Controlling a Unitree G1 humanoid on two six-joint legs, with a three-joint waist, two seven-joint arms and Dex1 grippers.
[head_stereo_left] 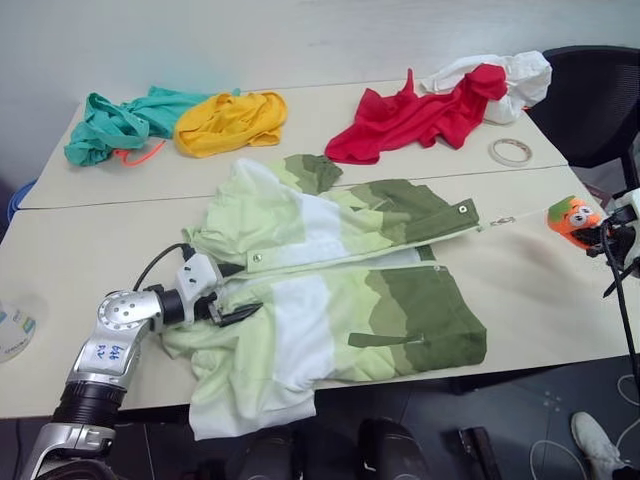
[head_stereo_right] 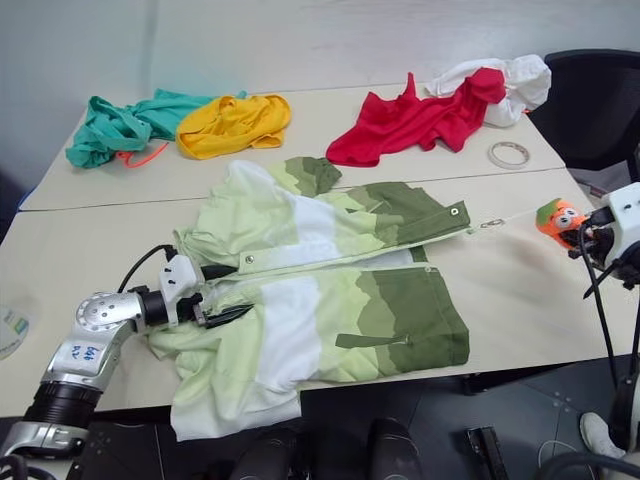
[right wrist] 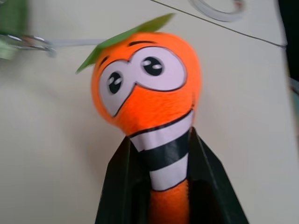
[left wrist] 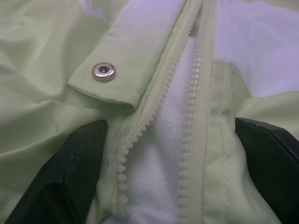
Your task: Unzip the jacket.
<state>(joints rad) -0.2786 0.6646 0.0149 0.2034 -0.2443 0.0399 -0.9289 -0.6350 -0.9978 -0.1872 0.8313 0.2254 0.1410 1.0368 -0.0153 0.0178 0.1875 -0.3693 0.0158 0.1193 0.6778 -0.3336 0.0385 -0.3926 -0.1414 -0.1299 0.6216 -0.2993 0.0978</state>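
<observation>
Left wrist view: jacket [left wrist: 56,60] zipper [left wrist: 198,116] between fingers of wide left claw [left wrist: 173,163], right claw [right wrist: 169,186] around orange plush [right wrist: 149,84]

A large jacket [head_stereo_left: 340,290] banded in white, pale lime and olive green is lying spread flat on the table [head_stereo_left: 520,270], near its front edge. Its white central zipper [left wrist: 198,116] is standing parted, exposing white mesh lining beside a silver snap button [left wrist: 103,71].

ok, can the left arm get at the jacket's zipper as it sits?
Probably yes. The left gripper already sits over the jacket, its jaws open on either side of the parted zipper, and nothing lies between them.
</observation>
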